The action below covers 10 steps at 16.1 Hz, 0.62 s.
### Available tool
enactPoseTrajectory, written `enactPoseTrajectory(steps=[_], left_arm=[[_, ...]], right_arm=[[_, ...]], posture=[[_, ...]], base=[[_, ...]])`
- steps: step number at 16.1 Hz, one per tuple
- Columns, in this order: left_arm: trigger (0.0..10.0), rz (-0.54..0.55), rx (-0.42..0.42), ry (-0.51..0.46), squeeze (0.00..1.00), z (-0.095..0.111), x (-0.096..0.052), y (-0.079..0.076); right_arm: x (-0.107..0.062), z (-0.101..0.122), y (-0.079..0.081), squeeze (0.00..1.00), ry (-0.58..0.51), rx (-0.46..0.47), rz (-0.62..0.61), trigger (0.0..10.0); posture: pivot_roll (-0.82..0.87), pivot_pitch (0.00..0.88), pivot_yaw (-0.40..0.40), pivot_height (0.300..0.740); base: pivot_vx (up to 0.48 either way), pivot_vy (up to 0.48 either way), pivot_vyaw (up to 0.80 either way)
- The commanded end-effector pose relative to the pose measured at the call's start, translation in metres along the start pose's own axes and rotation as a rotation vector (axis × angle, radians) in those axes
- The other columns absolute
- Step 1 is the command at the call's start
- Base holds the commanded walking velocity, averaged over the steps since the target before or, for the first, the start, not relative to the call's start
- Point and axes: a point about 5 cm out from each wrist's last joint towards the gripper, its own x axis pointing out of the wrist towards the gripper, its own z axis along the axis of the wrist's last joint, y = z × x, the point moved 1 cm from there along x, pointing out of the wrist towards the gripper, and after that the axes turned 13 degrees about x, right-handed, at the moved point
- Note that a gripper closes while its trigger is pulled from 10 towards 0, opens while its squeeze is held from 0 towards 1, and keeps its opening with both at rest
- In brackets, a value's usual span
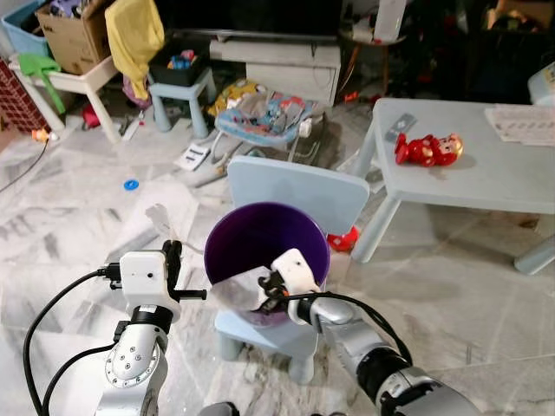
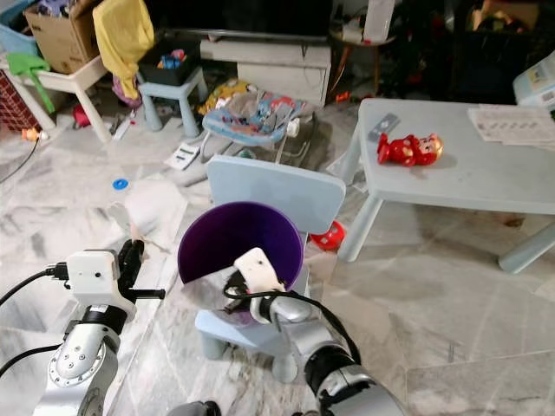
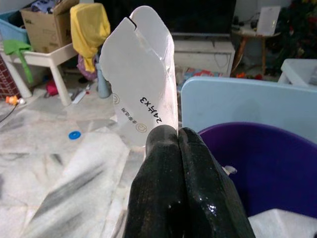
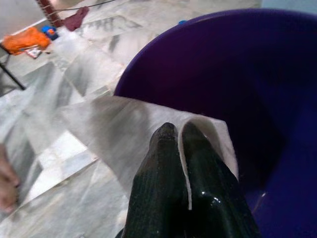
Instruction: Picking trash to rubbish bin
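Holding a white tissue [image 1: 236, 289] pinched tight, the right gripper [image 1: 276, 288] sits at the near rim of the purple bin [image 1: 260, 236], so the tissue can fall in when it lets go. The bin stands on a small blue chair [image 1: 299, 195], easy to reach. The left gripper [image 1: 173, 251] waits beside the bin, squeezing a piece of white printed card for its turn.
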Motion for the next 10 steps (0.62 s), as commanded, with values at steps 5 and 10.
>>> enactPoseTrajectory(steps=[5, 10], left_arm=[[0.0, -0.029, 0.0, -0.004, 0.0, 0.005, 0.001, -0.002], [0.0, -0.101, -0.037, 0.009, 0.0, 0.004, -0.001, -0.014]], right_arm=[[0.006, 0.045, -0.012, 0.0, -0.195, -0.004, -0.148, 10.0], [0.004, 0.03, -0.013, 0.0, -0.13, -0.054, -0.141, 10.0]], posture=[[0.18, 0.194, -0.037, 0.74], [0.18, 0.186, -0.038, 0.74]], base=[[0.0, 0.0, 0.0], [0.0, 0.0, 0.0]])
